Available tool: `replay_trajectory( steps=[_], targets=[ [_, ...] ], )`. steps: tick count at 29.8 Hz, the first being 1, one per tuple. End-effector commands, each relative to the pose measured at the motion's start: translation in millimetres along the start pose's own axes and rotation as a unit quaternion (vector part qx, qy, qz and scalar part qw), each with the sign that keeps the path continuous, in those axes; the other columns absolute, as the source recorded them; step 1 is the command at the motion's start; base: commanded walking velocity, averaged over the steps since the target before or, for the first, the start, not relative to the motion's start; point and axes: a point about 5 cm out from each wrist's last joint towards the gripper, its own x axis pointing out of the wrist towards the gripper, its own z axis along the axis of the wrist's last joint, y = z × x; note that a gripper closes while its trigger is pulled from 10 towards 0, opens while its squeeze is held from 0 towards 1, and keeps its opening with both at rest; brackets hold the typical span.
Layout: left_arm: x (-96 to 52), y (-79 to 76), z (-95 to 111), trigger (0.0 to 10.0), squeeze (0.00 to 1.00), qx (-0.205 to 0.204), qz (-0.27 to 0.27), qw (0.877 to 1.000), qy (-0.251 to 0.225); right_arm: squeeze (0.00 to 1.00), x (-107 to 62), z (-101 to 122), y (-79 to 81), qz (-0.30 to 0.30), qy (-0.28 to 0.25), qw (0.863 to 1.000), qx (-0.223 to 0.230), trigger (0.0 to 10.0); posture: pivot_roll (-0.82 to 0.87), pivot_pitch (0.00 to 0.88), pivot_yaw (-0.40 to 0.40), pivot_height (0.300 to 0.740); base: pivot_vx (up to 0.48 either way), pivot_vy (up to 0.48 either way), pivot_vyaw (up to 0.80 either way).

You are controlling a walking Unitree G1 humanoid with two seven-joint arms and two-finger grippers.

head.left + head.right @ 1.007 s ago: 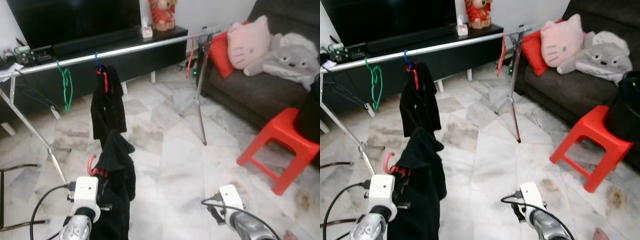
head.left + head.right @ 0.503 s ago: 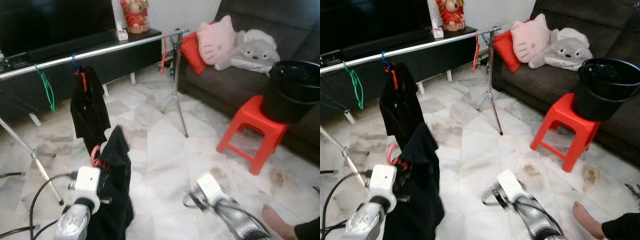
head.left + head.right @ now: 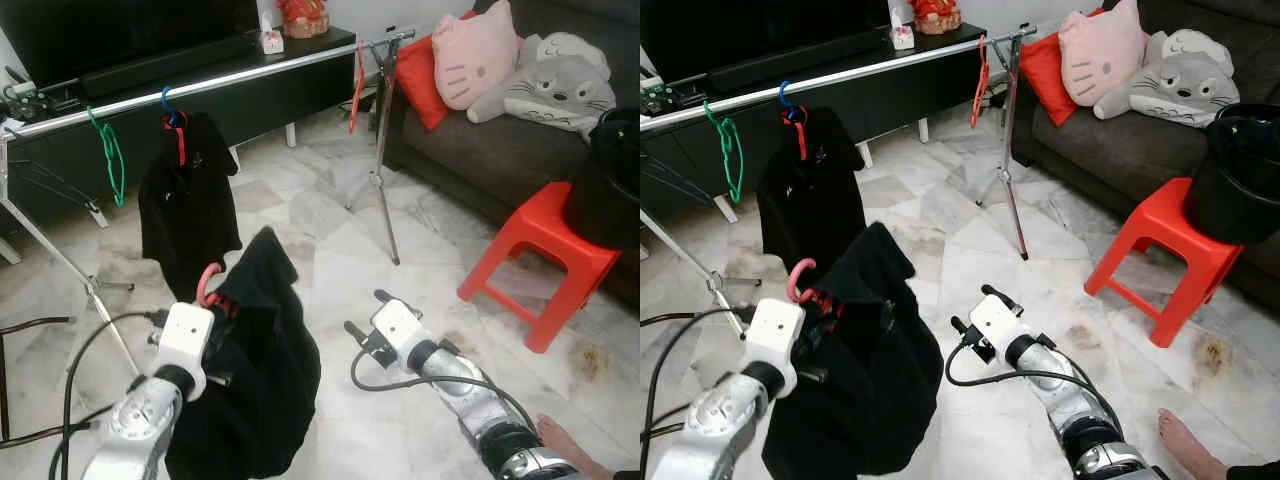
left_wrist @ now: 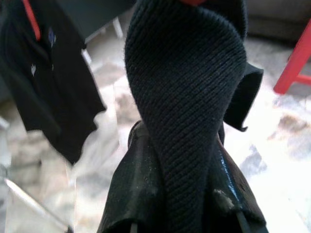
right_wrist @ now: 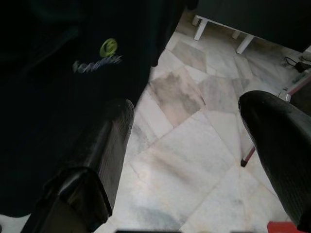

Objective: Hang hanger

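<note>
Left gripper point(image 4: 177, 194) is pinched on a black garment point(image 3: 262, 370) that hangs from a pink-red hanger point(image 3: 208, 285); in the left wrist view the knit cloth runs up between the two fingers and they press against it from both sides. The hanger's hook curves up just above the white wrist block, with the garment draped down and to the robot's right in a loose dark mass that reaches low toward the marble floor point(image 3: 330, 250). Ahead and higher runs the silver rail point(image 3: 250, 80), its long axis crossing the scene from the robot's left up toward the right — it already carries a green hanger point(image 3: 108, 155), a black shirt point(image 3: 185, 205) on its own hanger, and a red hanger point(image 3: 357, 75) near the far stand. The held hanger lies well short of and below that rail, so, as I judge it, the hook must go forward and up, and the left arm is the nearer one. Right gripper point(image 5: 194, 145) is spread wide and holds nothing — it sits just beside the garment's hem, pointing toward it. A red stool point(image 3: 545, 255) stands off to the right.
</note>
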Motion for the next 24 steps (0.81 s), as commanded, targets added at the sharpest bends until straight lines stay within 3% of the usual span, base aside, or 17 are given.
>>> replay_trajectory(
  steps=[1, 6, 8, 12, 13, 14, 15, 16, 20, 21, 24],
  targets=[
    [3.1, -1.7, 26.8, 10.0, 0.00, 0.013, -0.026, 0.999, -0.044, 0.00, -0.7, 9.2, 1.2, 0.005, -0.038, 0.999, -0.002, 10.0, -0.09, 0.000, 0.037, 0.740, 0.000, 0.000, 0.00],
    [6.1, -8.5, 40.0, 10.0, 0.00, 0.010, -0.054, 0.997, -0.059, 0.00, -1.4, 16.7, 0.4, 0.002, -0.064, 0.998, -0.006, 10.0, -0.09, 0.000, 0.038, 0.740, 0.000, 0.000, 0.00],
    [10.0, -18.0, 52.4, 10.0, 0.00, 0.009, -0.080, 0.994, -0.078, 0.00, -0.4, 25.4, -0.6, -0.004, -0.091, 0.996, 0.004, 10.0, -0.09, 0.000, 0.040, 0.740, 0.000, 0.000, 0.00],
    [10.0, -18.7, 53.7, 10.0, 0.00, 0.009, -0.083, 0.994, -0.077, 0.00, -0.7, 26.2, -0.6, -0.003, -0.094, 0.996, 0.004, 10.0, -0.09, 0.000, 0.040, 0.740, 0.000, 0.000, 0.00],
    [11.7, -25.8, 57.3, 10.0, 0.00, 0.010, -0.103, 0.991, -0.080, 0.07, -0.9, 29.9, 0.5, 0.003, -0.105, 0.994, -0.003, 10.0, -0.10, 0.000, 0.040, 0.740, 0.000, 0.000, 0.00],
    [13.5, -35.8, 62.0, 10.0, 0.00, 0.011, -0.130, 0.988, -0.084, 0.68, -1.7, 34.0, 2.2, 0.011, -0.120, 0.993, -0.008, 10.0, -0.11, 0.000, 0.038, 0.740, 0.000, 0.000, 0.00],
    [13.8, -38.5, 63.1, 10.0, 0.00, 0.011, -0.137, 0.987, -0.085, 0.68, -2.1, 34.4, 2.7, 0.013, -0.123, 0.992, -0.007, 10.0, -0.11, 0.000, 0.038, 0.740, 0.000, 0.000, 0.00],
    [13.8, -40.0, 63.8, 10.0, 0.00, 0.010, -0.141, 0.986, -0.084, 1.00, -2.7, 33.7, 3.1, 0.014, -0.122, 0.992, -0.007, 10.0, -0.10, 0.000, 0.036, 0.740, 0.000, 0.000, 0.00],
    [11.1, -48.5, 68.4, 10.0, 0.00, 0.005, -0.166, 0.982, -0.087, 1.00, -4.1, 33.1, 2.9, 0.009, -0.122, 0.992, -0.010, 10.0, -0.10, 0.000, 0.034, 0.740, 0.000, 0.000, 0.00],
    [9.8, -50.7, 69.4, 10.0, 0.00, 0.003, -0.175, 0.981, -0.088, 0.00, -3.7, 33.4, 2.5, 0.007, -0.122, 0.992, -0.012, 10.0, -0.10, 0.000, 0.034, 0.740, 0.000, 0.000, 0.00],
    [8.0, -54.6, 70.6, 10.0, 0.00, 0.006, -0.190, 0.978, -0.085, 0.00, -2.9, 34.4, 1.0, 0.004, -0.120, 0.993, -0.012, 10.0, -0.10, 0.000, 0.032, 0.740, 0.000, 0.000, 0.00]
  ],
)
